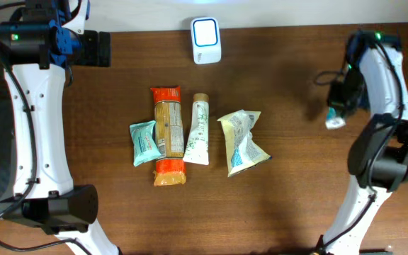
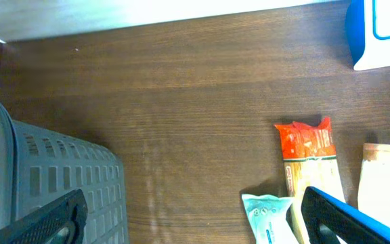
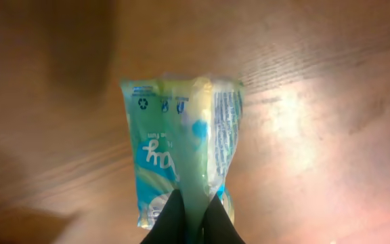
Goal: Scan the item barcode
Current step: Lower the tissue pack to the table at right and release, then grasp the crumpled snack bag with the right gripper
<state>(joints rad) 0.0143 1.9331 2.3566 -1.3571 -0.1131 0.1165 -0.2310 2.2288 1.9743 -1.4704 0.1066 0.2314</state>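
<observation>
My right hand (image 3: 193, 209) is pinched tight on a green packet (image 3: 181, 142). The two dark fingers (image 3: 171, 220) squeeze one end of it, and the rest of the packet sticks out past the fingertips, over the brown table (image 3: 330, 102). I can see small print and little round signs on the far end of the wrapper. I cannot make out a barcode on the side facing me.

From above, the white and blue scanner (image 1: 206, 40) stands far off to the side of this hand, at the back edge of the table.

My left hand (image 2: 195, 227) is spread wide and holds nothing. A grey basket (image 2: 66, 183) sits right by one finger. By the other finger lie an orange packet (image 2: 307, 152), a small blue packet (image 2: 269, 213) and a tube (image 2: 383, 186). A crumpled bag (image 1: 243, 142) lies just past the tube, farther from this hand.
</observation>
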